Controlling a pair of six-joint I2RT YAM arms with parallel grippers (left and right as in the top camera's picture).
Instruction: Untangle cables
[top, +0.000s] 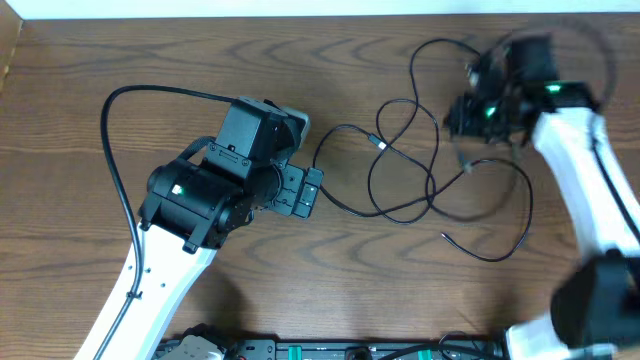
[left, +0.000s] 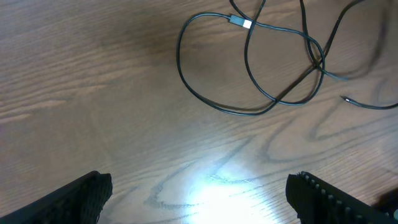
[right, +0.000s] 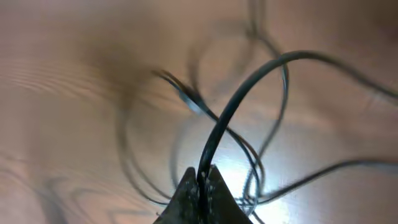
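Now, thin black cables (top: 431, 190): loose overlapping loops lying on the brown wood-grain table (top: 60, 120), right of centre, between the two arms.
Silver-tipped plug (top: 378, 142): on the left part of the tangle, flat on the wood, where two strands cross.
Free cable tip (top: 445, 236): on the near side of the loops, apart from the plug.
Right gripper (right: 200, 190): at the far right, above the far edge of the tangle; its fingers are pressed together on one black strand (right: 249, 81), which arcs up and away from the pinch. Wrist view is blurred, so which cable this is cannot be told.
Left gripper (left: 199, 205): left of the loops, high over bare wood, fingers spread wide with nothing between them; the nearest loop lies just beyond the fingers, not touching.
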